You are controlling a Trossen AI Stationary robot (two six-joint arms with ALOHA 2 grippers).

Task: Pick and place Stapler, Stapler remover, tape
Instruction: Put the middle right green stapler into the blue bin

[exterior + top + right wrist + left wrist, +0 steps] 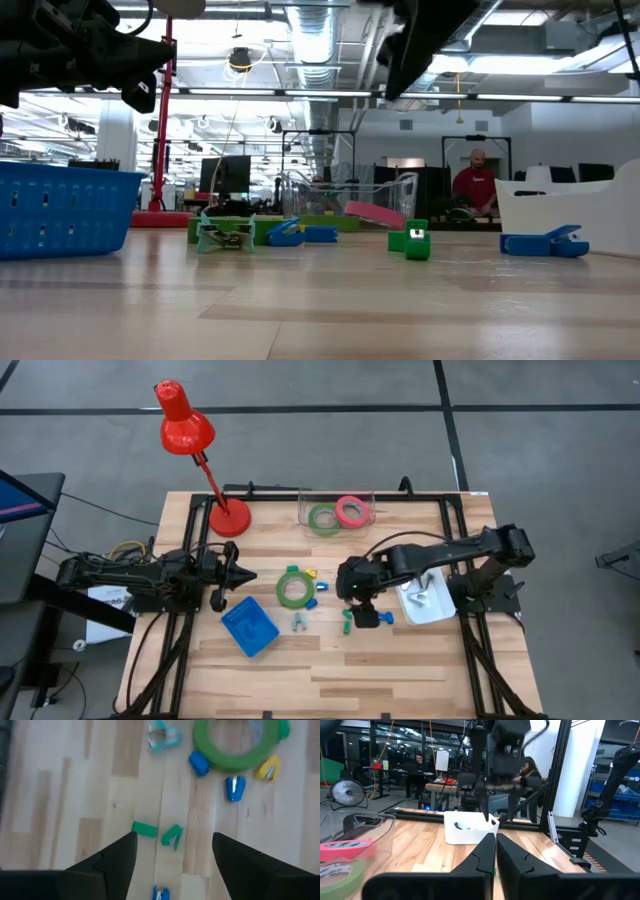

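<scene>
**A:** Right wrist view first: what is the right gripper (172,852) doing?

**B:** Its jaws stand wide apart with nothing between them, hanging over the small green stapler (172,837) and a green block (144,829) just beside it. I judge it is lined up that way to come down on the stapler next.

**A:** And outward from there?

**B:** Farther on lie a blue piece (198,764), another blue piece (234,788) and a yellow one (267,770), all close around a green tape ring (235,757) lying flat on the table (400,670). A pale teal staple remover (165,734) sits near it.

**A:** Where would things go?

**B:** From above, a clear bin (337,512) at the far edge already holds a second green tape ring (322,519) and a pink-red ring (351,511), so tape seems meant for it. A blue basket (249,628) and a white tray (428,605) look like the other drop spots.

**A:** The left arm?

**B:** Its left gripper (243,575) waits closed and empty, off to the left side.
</scene>
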